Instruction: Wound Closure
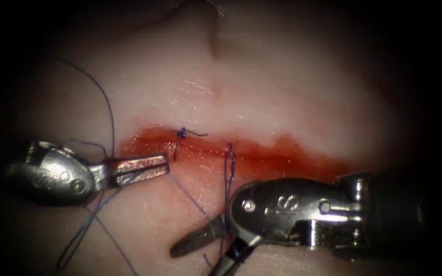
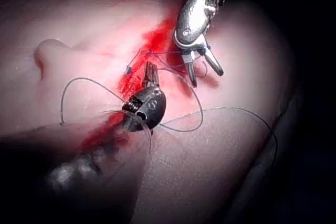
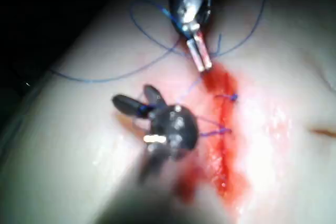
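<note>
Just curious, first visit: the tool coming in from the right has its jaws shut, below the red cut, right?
Not quite: the right tool's jaws stand spread open, as the endoscope view shows. It does lie below the cut.

The pale, glistening pork-belly tissue (image 1: 292, 92) carries a cut (image 1: 262, 153) running left to right, wet with red fluid (image 1: 282, 158). A knotted stitch of thin blue thread (image 1: 182, 134) crosses the cut, a second loop just right of it. Loose thread trails lower left, apparently pinched in the left tool's copper-faced jaws (image 1: 141, 169)
</note>
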`<state>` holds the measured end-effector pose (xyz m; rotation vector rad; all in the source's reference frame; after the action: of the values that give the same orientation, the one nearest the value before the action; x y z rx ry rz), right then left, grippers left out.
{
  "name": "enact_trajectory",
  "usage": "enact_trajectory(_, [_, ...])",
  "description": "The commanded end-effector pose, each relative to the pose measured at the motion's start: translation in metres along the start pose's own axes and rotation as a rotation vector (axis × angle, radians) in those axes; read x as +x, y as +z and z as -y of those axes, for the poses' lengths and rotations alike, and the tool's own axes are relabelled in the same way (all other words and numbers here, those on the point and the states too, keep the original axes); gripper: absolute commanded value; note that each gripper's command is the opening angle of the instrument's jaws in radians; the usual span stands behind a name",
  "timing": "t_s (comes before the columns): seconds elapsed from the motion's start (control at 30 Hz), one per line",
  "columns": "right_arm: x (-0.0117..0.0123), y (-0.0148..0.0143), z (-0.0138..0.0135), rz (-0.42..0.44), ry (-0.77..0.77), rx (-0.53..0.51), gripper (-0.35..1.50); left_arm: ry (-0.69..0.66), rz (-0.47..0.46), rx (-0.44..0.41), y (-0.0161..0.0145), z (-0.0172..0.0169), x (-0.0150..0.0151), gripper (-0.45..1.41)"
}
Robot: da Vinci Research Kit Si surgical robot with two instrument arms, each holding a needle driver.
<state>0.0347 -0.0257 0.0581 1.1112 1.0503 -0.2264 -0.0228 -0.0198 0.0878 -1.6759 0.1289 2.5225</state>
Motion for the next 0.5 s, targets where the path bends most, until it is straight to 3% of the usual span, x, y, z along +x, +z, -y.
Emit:
enact_trajectory(0.03, [-0.0006,0.0011,-0.0002,0.01,0.0,0.007,0.34,-0.002,-0.001,-0.004,0.0006,-0.0008,-0.0004,-0.45])
enact_trajectory(0.1, [-0.0008,0.001,-0.0002,0.016,-0.002,0.012,0.22,-0.002,-0.001,-0.005,0.0006,-0.0008,-0.0004,-0.45])
enact_trajectory(0.23, [-0.0011,0.0006,-0.0002,0.039,-0.01,0.028,-0.35,-0.002,-0.001,-0.005,0.0005,-0.0009,-0.0004,-0.45])
enact_trajectory(0.5, [-0.0006,-0.0011,-0.0008,0.037,-0.007,0.008,-0.35,-0.001,0.0,-0.004,0.0001,-0.0017,-0.0001,-0.45])
